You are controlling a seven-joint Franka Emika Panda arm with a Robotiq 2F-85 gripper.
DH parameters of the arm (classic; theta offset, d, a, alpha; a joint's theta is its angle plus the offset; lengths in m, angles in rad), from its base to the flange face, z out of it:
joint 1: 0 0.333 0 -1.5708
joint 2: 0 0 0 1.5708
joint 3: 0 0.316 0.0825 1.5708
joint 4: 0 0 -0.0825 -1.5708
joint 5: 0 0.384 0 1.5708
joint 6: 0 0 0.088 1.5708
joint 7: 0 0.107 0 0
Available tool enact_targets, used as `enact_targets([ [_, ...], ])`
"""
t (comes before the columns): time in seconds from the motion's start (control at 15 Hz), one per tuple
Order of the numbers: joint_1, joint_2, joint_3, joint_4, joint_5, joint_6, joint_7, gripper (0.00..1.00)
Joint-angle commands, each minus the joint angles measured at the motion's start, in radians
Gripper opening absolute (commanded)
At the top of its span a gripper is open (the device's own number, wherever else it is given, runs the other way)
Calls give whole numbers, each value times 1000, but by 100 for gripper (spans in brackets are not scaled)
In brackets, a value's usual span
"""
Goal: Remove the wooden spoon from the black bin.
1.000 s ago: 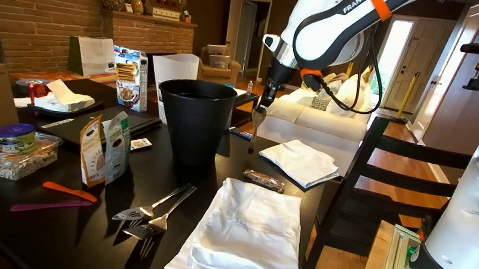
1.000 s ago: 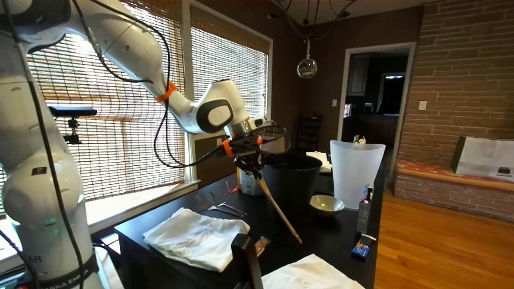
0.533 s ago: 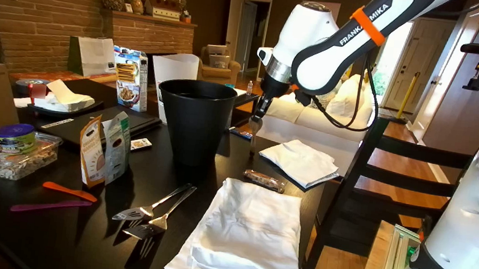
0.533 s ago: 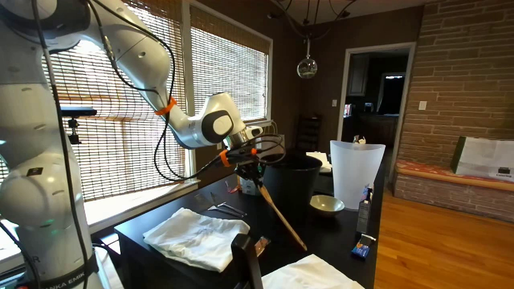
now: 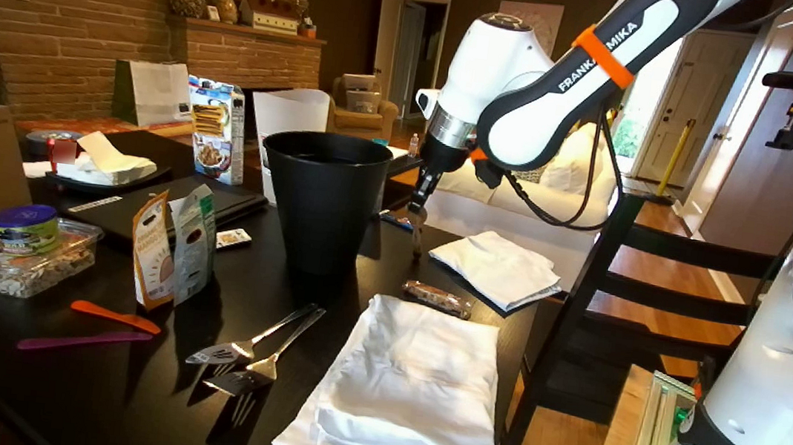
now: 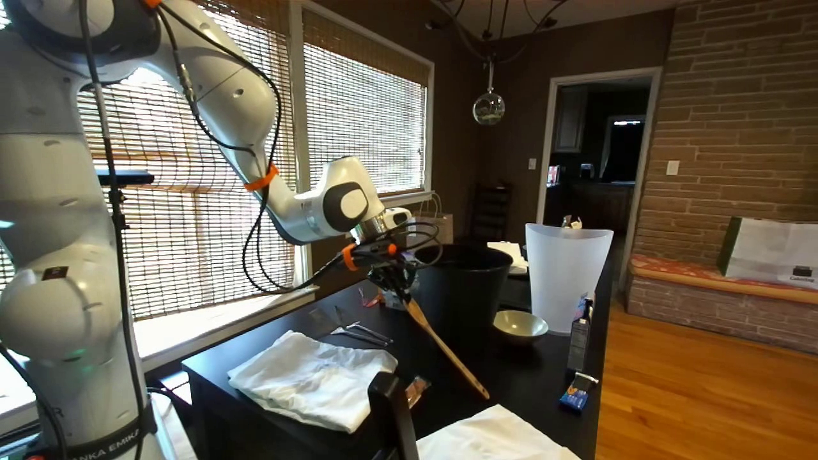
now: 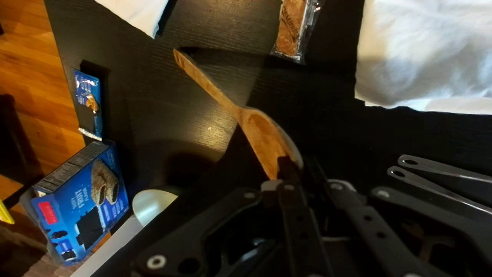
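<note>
One wooden spoon is in my gripper, the fingers clamped on the end of its broad head, whose thin edge sits between the tips. The spoon is outside the black bin, which stands at nine o'clock from it in an exterior view, near but apart. I count the taking-out as done and judge the step in hand to be setting it down on the table.

Everything now turns on the slant. In an exterior view the handle drops from my fingertips toward five o'clock; in the wrist view it runs out between ten and eleven. So the head is the high end and the free end of the handle the low one. That end looks to be at the table or just above it: its shadow begins right beside it, but I cannot tell whether it touches. Beyond it, along nearly the same line, lies a folded white cloth, near the handle's end.

My next move, I think, is to lower the fingers while easing them back between four and five in the wrist view, so the spoon lies down without its low end being driven into the cloth. Parting the fingers at this tilt would drop the head, and I would expect the spoon to bounce or roll.
</note>
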Motion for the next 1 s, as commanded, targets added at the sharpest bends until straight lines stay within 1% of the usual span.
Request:
enact_targets([
  [0.0,-14,37,16,-3,-71,14,116,2],
  [0.07,-16,43,18,-1,-97,14,150,2],
  [0.2,-24,53,22,-8,-196,17,231,2],
  [0.47,-11,85,21,-12,-355,14,359,2],
  [0.67,2,107,26,-9,-397,14,426,2],
  [0.93,18,132,38,-13,-419,9,475,2],
])
